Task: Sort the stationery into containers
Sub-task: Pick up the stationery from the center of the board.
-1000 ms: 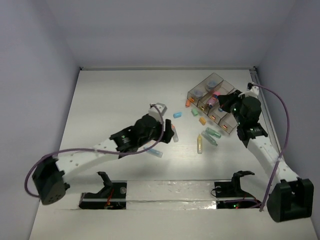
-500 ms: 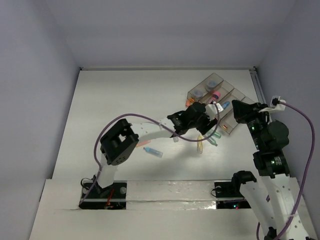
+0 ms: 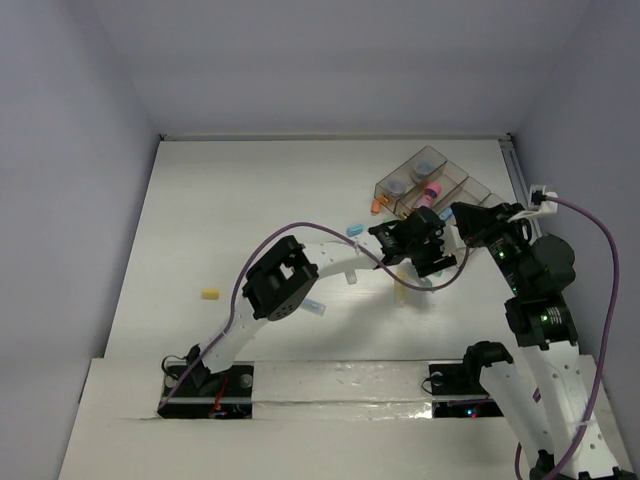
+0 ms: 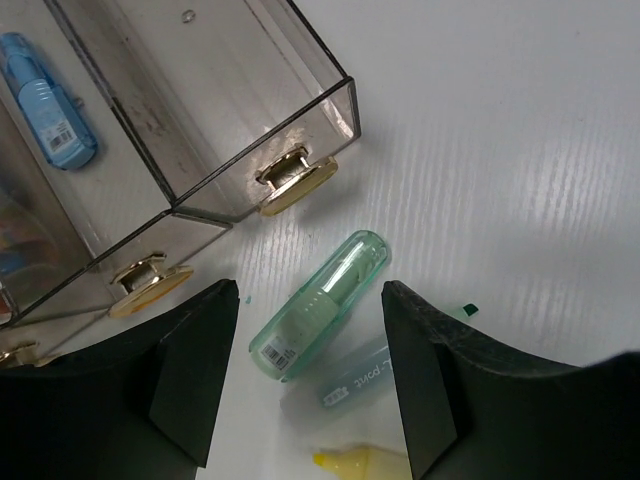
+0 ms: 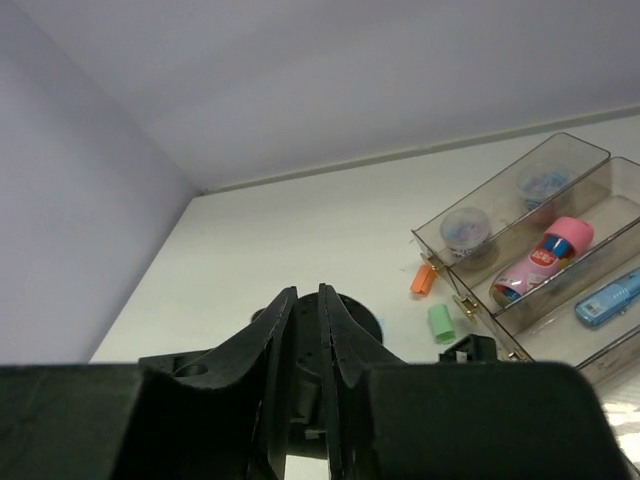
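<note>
Left wrist, green marker (image 4: 320, 315) framed by gripper (image 4: 310, 292)

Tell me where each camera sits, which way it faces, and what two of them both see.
Top external: high behind the bases, looking down on the white table; the left arm and right arm both show, meeting near the smoky translucent four-compartment plastic tray.
Left wrist: low over the table, facing down at a pale green translucent marker framed by the open left fingers.
Right wrist: raised, looking across the table past the shut right fingers toward the tray.
Shared: both wrist views show the tray's blue pen-like item.
</note>
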Controlling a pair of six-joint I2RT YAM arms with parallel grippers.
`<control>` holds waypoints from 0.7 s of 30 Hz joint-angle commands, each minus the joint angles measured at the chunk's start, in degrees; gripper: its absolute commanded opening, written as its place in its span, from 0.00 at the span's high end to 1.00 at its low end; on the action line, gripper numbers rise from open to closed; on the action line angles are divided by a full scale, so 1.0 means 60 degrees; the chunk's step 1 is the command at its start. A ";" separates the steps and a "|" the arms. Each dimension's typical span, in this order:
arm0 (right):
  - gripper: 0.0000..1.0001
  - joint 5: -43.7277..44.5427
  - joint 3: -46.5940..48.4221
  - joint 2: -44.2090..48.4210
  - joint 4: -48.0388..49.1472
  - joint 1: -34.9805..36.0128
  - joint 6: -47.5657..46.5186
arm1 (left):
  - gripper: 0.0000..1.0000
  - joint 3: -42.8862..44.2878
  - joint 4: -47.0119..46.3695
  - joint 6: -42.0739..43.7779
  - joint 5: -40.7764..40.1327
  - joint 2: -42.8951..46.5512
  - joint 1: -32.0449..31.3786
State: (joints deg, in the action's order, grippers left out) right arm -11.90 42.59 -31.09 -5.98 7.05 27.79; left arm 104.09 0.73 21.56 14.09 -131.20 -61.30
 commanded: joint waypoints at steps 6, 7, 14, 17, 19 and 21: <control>0.80 -0.0785 0.0051 -0.0033 0.0483 -0.0047 -0.0179 | 0.43 0.1151 0.0932 0.0742 0.0319 -0.0721 -0.0008; 0.80 -0.0800 0.0036 -0.0018 0.0513 -0.0047 -0.0179 | 0.43 0.1210 0.0976 0.0771 0.0318 -0.0867 -0.0008; 0.81 -0.1004 0.0006 -0.0121 0.0615 -0.0047 -0.0135 | 0.44 0.1518 0.1254 0.0815 0.0450 -0.1249 0.0080; 0.81 -0.0976 -0.0008 -0.0150 0.0645 -0.0047 -0.0106 | 0.52 0.1402 0.1328 0.0816 0.0450 -0.1279 0.0080; 0.81 -0.0932 -0.0023 -0.0150 0.0659 -0.0047 -0.0105 | 0.63 0.1255 0.1299 0.0816 0.0406 -0.1206 0.0080; 0.81 -0.0888 -0.0023 -0.0150 0.0660 -0.0047 -0.0105 | 0.73 0.0992 0.1241 0.0816 0.0319 -0.1118 0.0080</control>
State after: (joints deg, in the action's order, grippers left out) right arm -16.58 42.26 -32.12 -5.52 7.05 27.64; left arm 111.00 7.68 25.63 15.88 -138.61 -61.01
